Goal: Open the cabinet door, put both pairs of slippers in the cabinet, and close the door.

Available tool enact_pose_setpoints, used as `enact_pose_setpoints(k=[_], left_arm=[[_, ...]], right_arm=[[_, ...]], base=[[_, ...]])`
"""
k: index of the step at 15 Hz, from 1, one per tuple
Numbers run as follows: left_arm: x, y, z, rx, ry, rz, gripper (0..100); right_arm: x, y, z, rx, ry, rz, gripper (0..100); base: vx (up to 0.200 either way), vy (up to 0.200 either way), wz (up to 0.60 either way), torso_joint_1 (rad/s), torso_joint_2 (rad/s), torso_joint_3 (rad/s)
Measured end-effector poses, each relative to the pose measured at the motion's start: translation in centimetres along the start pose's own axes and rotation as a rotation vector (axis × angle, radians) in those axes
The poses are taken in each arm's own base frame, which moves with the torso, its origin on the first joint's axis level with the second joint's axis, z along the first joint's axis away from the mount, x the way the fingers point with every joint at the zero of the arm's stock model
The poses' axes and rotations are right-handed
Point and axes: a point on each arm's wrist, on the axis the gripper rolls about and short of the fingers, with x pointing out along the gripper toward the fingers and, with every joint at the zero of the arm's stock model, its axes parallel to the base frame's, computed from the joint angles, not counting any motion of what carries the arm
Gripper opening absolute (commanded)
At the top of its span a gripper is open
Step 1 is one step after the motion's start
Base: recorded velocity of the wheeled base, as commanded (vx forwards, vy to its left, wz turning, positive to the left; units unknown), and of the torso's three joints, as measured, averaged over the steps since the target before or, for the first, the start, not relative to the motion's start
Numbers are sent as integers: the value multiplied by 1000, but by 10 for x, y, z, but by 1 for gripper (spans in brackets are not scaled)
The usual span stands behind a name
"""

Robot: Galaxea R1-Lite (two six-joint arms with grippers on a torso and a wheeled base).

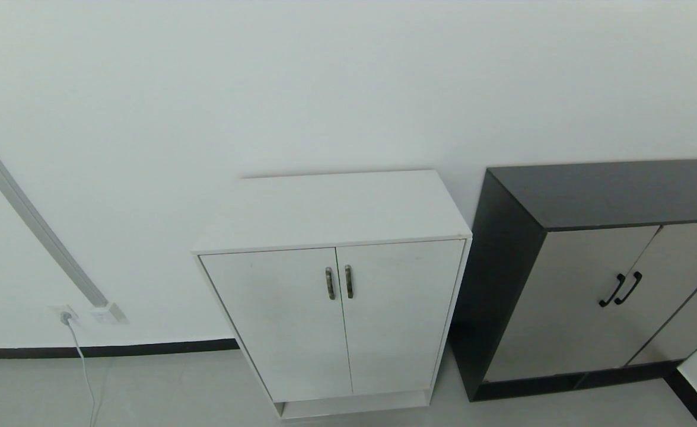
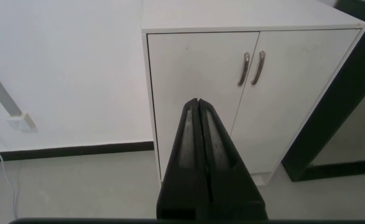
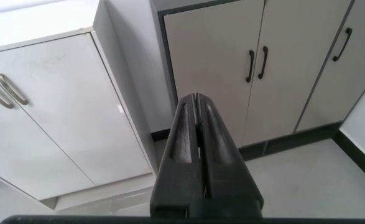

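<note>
White two-door laminate cabinet (image 1: 301, 308) stood lower centre of the head view against the wall, both doors closed, metal handles (image 1: 329, 283) paired at the seam. Left black gripper (image 2: 198, 104) and right black gripper (image 3: 196, 98) each clenched tight on nothing. Black-sided cabinet with grey doors (image 1: 562, 296) stood just beside it at right, and a white wall socket (image 1: 65, 314) sat at lower left.

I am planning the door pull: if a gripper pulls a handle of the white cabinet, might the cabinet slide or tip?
The white cabinet is taller than wide and stands on a smooth floor, so it might slide slightly. Its panels look rigid, and its base sits flat, so tipping seems unlikely. The handles are thin, glossy bars, possibly slippery.
</note>
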Motion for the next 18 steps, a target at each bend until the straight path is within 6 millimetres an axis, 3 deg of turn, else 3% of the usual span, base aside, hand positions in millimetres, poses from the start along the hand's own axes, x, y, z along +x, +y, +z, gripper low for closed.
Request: enact_pose_setpoints(k=[18], left_arm=[[0, 0, 0, 0, 0, 0, 0]], right_arm=[[0, 0, 0, -8, 2, 7, 0]], base=[[0, 0, 0, 0, 0, 0]])
